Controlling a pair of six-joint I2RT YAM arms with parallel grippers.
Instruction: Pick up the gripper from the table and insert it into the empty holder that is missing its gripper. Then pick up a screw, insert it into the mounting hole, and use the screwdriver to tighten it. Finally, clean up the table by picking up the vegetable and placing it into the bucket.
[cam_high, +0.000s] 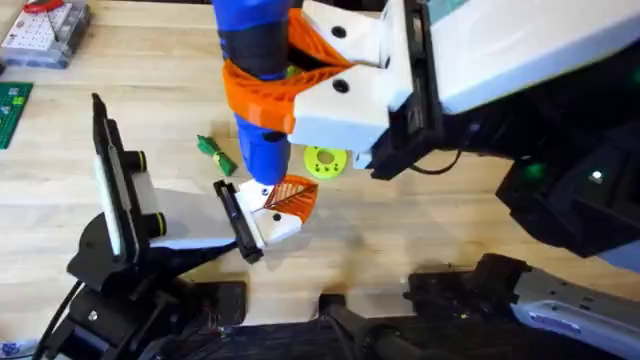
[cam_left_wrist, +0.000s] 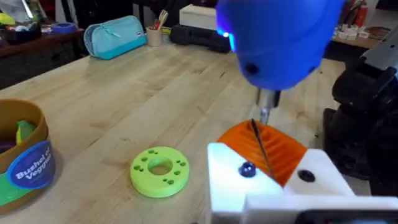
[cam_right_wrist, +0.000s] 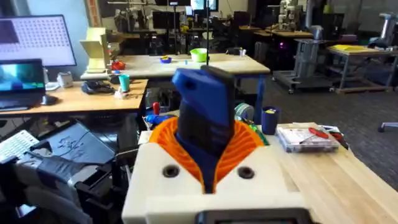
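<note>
Your right gripper (cam_high: 265, 95) clamped on screwdriver (cam_high: 255, 40): rigid, top-heavy, likely slick; keep hold at black band. Left gripper: cannot tell.

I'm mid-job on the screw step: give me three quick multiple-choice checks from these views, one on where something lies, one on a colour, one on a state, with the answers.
1. Where does the green toy vegetable lie?
A. On the bare table
B. On the lime disc
C. In the right arm's fingers

2. What colour is the screwdriver?
A. Red
B. Blue
C. White

3. What is the right gripper doing?
A. Open over the table
B. Shut on the vegetable
C. Shut on the screwdriver

Answers:
1 A, the overhead view shows it on the wood, apart from the lime disc.
2 B, its body is bright blue with a dark band.
3 C, the orange fingers clasp the tool on both sides, its bit over the small orange gripper.
</note>
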